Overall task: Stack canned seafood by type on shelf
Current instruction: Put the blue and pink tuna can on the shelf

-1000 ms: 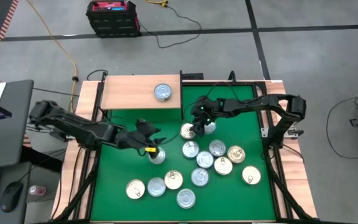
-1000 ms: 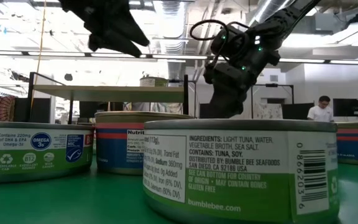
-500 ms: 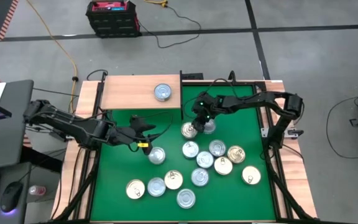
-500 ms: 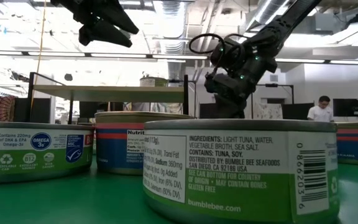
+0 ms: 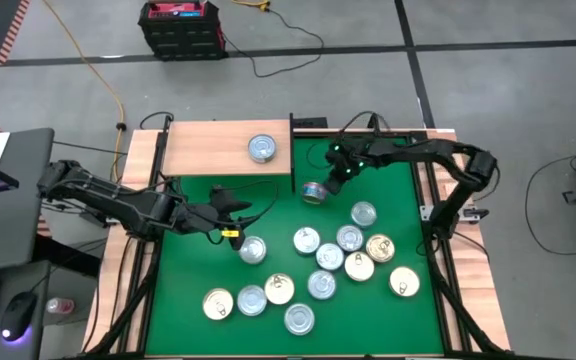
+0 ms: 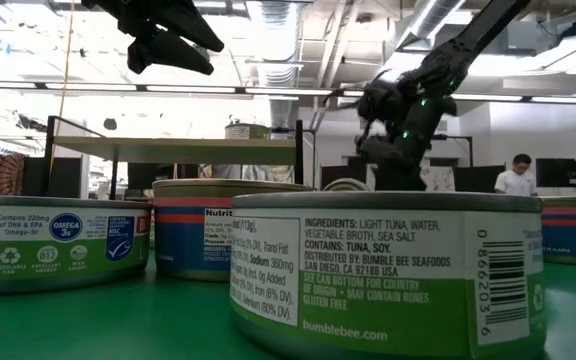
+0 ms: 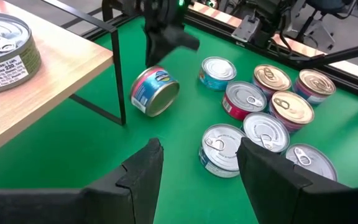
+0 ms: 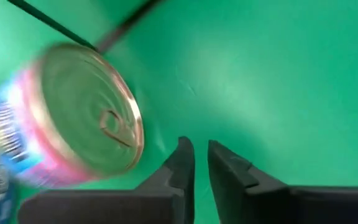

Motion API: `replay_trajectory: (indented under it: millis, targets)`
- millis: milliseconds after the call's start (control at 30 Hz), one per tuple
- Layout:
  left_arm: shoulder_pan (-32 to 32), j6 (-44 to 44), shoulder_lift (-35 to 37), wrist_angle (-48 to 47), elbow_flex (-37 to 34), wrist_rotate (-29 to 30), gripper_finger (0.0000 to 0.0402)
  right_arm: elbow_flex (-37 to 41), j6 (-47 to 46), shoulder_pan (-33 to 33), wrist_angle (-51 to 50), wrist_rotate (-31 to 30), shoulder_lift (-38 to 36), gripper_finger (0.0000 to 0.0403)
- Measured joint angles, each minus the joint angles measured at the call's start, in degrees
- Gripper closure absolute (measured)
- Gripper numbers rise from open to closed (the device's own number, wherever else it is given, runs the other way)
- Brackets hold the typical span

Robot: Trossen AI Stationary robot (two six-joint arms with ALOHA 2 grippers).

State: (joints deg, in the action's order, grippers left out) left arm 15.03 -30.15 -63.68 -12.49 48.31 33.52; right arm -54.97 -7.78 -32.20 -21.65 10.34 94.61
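— Where is the right gripper [image 5: 334,181]?

— Over the far part of the green mat [image 5: 388,320], just beside the corner of the flat light-wood shelf [image 5: 208,150]. Its fingers are nearly together, only a thin slit between them, and they hold nothing.

— And the tin close to it?

— A small round tin with a gold pull-tab lid and a pink-and-blue side label [image 5: 314,191] lies tipped on its edge on the mat, right beside those fingers and near the shelf's dark metal leg [image 7: 117,73]. It looks free of the gripper, though the blur in the right wrist view makes that hard to settle.

— The left gripper [image 5: 236,206]?

— It hangs above the mat's left side, fingers spread wide and empty, with a silver-lidded tin [image 5: 253,249] just below it.

— The rest of the cans?

— One silver-lidded tin [image 5: 262,148] stands on the shelf. About a dozen more, silver and gold lids mixed, sit flat in a loose cluster [image 5: 353,255] on the mat's middle and near side.
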Motion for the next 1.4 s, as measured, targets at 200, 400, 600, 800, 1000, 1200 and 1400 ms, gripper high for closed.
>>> replay_trajectory:
  millis: [200,400,600,800,1000,1200,1400]
  targets:
    - [0.0,-1.3,0.0,0.2,0.0,0.0,0.0205,-0.1,6.4,-1.3,-2.0,4.6,-9.7,0.0294]
    - [-2.2,-6.2,0.0,0.2,0.0,0.1,0.0205,-0.1,7.8,4.4,-1.9,8.8,-13.3,0.0175]
    - [-4.4,-6.1,1.4,3.4,0.2,-2.3,0.0186,-0.1,11.1,12.6,0.4,-1.5,-12.4,0.0069]
    - [-5.2,-1.9,1.9,-0.6,4.0,-2.0,0.0134,-0.1,11.5,13.8,4.6,-5.9,-7.9,0.0047]
    - [-5.2,5.5,1.9,-5.3,8.2,-1.3,0.0105,-0.1,12.4,13.7,6.2,-7.0,-0.8,0.0072]
    - [-5.2,13.3,1.9,-6.8,10.9,-1.6,0.0104,-0.1,11.0,13.7,13.8,-7.5,3.9,0.0107]
    - [-5.2,16.2,1.9,-10.4,12.5,-3.8,0.0104,-0.1,9.8,14.2,14.2,-7.6,3.1,0.0147]
